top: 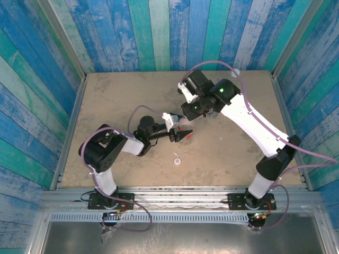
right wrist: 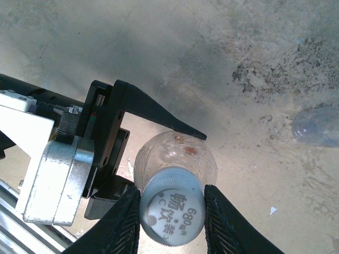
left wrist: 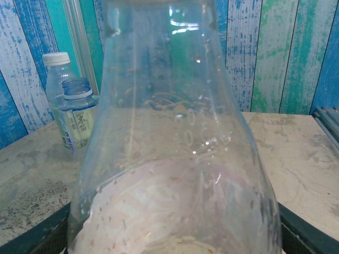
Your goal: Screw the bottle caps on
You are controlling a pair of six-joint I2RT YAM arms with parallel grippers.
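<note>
Three bottles: one clear bottle (left wrist: 175,132) up close, with one capped bottle (left wrist: 53,82) and one open-necked bottle (left wrist: 78,116) behind it. Probably three caps: a printed cap (right wrist: 172,205), a white cap (left wrist: 55,58), and a loose white ring (top: 177,161) too small to identify surely. Two arms: left arm (top: 106,151), right arm (top: 254,124).

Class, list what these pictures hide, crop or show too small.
Right wrist view: the cap hides its thread; tightness unknown.
Left wrist view: the top edge crops the held bottle's neck.
Top view: the right arm mostly covers that bottle; the loose cap looks tiny.
</note>
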